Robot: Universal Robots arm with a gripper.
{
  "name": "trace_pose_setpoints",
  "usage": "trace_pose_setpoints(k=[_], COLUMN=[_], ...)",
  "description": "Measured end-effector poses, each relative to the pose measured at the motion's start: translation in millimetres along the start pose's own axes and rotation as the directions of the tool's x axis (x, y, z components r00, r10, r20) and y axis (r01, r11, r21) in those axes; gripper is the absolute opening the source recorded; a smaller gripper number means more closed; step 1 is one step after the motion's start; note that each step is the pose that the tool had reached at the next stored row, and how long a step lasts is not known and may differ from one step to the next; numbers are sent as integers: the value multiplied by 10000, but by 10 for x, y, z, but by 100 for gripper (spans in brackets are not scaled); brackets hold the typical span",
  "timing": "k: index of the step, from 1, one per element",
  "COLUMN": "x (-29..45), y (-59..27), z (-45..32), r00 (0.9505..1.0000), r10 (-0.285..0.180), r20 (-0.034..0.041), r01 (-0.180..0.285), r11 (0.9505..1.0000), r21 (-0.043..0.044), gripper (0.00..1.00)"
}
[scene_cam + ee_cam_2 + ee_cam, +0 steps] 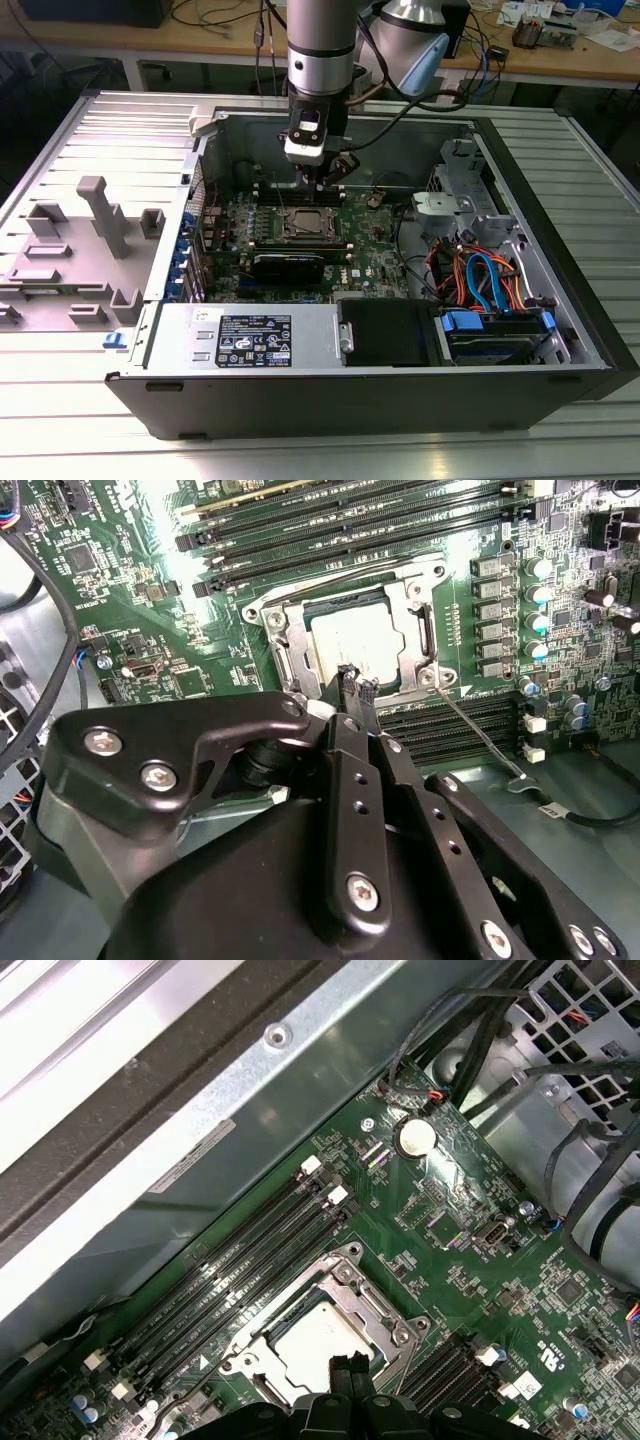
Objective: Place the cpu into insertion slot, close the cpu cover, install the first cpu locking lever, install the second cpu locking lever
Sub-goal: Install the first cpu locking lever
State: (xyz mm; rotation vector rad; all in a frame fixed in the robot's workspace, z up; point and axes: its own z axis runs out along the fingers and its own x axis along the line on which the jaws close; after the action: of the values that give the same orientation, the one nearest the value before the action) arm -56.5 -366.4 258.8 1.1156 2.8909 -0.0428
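Note:
The cpu (352,645) lies flat in the insertion slot (305,225) on the green board, its pale metal face showing. The silvery cpu cover (283,650) is down around it. One thin wire lever (340,583) runs along the socket's edge. A second lever (480,735) sticks out slantwise over the black memory slots, away from the socket. My gripper (356,685) hangs just above the socket's edge with its black fingertips together and nothing between them. In the first wrist view the gripper (350,1370) sits over the cpu (310,1345).
The board lies inside an open computer case (540,200). Long black memory slots (330,525) flank the socket. A bundle of cables (480,275) and a drive bay fill the exterior view's right. A grey fixture (100,215) stands at the exterior view's left.

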Motion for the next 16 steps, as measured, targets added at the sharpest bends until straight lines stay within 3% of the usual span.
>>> trace_pose_setpoints(k=[10,16], x=[0,0], y=[0,0], z=[0,0], r00=[10000,9995], r10=[-13,-327], r20=[6,10], r01=[13,327], r11=[10000,9995], r21=[-6,-21], gripper=[11,11])
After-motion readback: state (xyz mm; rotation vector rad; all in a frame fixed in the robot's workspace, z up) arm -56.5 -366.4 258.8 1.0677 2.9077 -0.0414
